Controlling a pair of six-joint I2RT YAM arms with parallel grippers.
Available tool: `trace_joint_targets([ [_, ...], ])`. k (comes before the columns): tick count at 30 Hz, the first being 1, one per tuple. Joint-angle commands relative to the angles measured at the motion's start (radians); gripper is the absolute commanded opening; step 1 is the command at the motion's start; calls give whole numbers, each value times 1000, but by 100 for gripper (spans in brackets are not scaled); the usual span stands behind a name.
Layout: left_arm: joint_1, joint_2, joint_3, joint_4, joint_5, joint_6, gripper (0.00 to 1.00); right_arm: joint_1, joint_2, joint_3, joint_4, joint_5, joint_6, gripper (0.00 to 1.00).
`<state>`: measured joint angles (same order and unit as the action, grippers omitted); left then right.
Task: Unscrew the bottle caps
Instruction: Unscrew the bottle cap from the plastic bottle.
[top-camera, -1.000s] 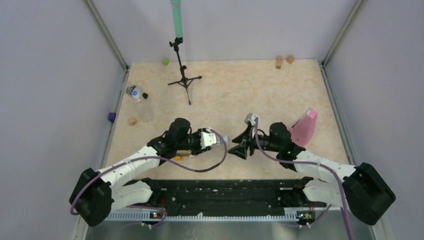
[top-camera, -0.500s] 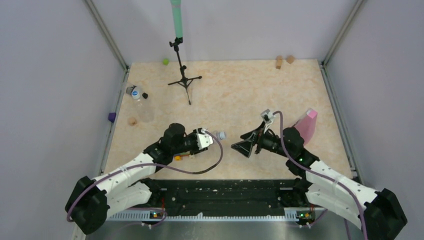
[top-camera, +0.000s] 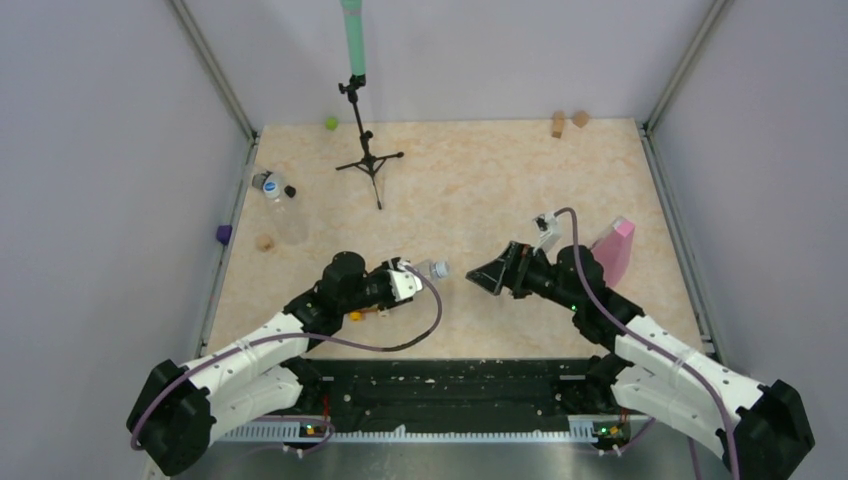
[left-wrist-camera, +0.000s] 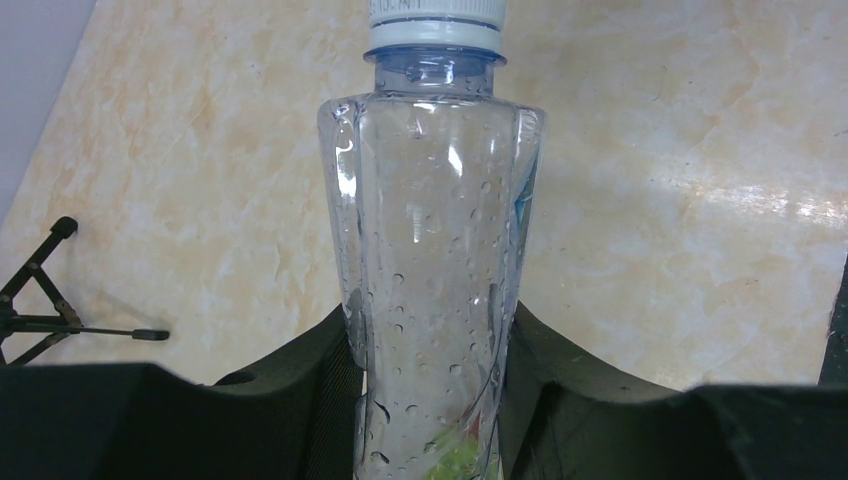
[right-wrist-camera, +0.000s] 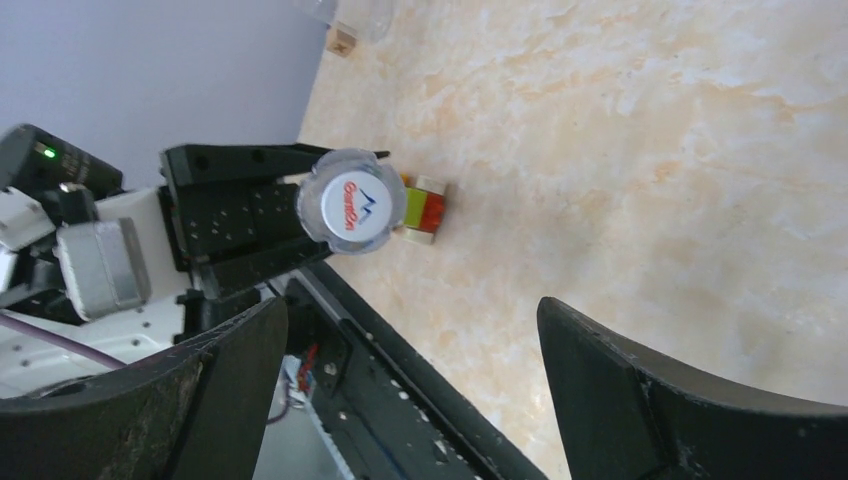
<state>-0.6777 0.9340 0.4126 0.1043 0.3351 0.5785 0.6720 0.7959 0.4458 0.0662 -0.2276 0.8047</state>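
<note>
Left gripper (top-camera: 404, 281) jaws clamp the small clear plastic bottle (left-wrist-camera: 435, 250), its white round screw cap (right-wrist-camera: 349, 203) on; right gripper (top-camera: 488, 277), jaws wide, faces that cap, apart.

Your desk (top-camera: 480, 180) is pale peach, marbled with cream veins. At the near left, the bottle (left-wrist-camera: 435, 270) is clear and speckled with droplets. Its cap (right-wrist-camera: 348, 215) is white, printed with red lettering and a blue zigzag mark. The left gripper (top-camera: 415, 272) and right gripper (top-camera: 490, 277) both show black fingers. The left arm (top-camera: 250, 350) and right arm (top-camera: 670, 355) are white with black joints. Just beside the cap, your right wrist view shows a striped block (right-wrist-camera: 425, 210) banded green, red and tan. On the right, the wedge (top-camera: 612, 250) is pink. The far-left ball (top-camera: 330, 124) is green, and the cube (top-camera: 223, 234) at the left edge is purple.
</note>
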Motion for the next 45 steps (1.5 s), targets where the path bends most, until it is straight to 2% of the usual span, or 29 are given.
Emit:
trace_joint_targets([
  [1,-5,-7,2,44,37,13,8,3,10,-8,113,-33,135,90],
  [6,-12,-24,-12,46,66,66,8,3,27,-67,258,-58,245,83],
  [12,-26,-12,-27,92,83,116,8,3,165,-4,275,-158,278,74],
  [15,-37,14,-11,80,88,141,8,4,219,5,343,-222,298,71],
  [20,-59,45,19,52,57,167,8,5,237,0,342,-163,304,70],
  [27,-72,58,33,35,6,169,7,5,301,-5,397,-192,334,62],
  [30,-74,71,43,23,-1,181,7,6,325,-18,420,-187,336,53],
  [32,-74,74,43,21,-4,182,7,6,347,-16,440,-215,317,37],
  [33,-74,74,42,23,-3,181,7,6,358,-12,446,-235,307,36],
  [40,-74,93,43,27,4,180,6,6,421,-2,467,-295,278,48],
  [42,-74,95,43,23,0,179,6,6,422,-13,477,-293,276,48],
  [45,-75,91,44,17,-10,172,6,6,423,-25,497,-301,275,39],
])
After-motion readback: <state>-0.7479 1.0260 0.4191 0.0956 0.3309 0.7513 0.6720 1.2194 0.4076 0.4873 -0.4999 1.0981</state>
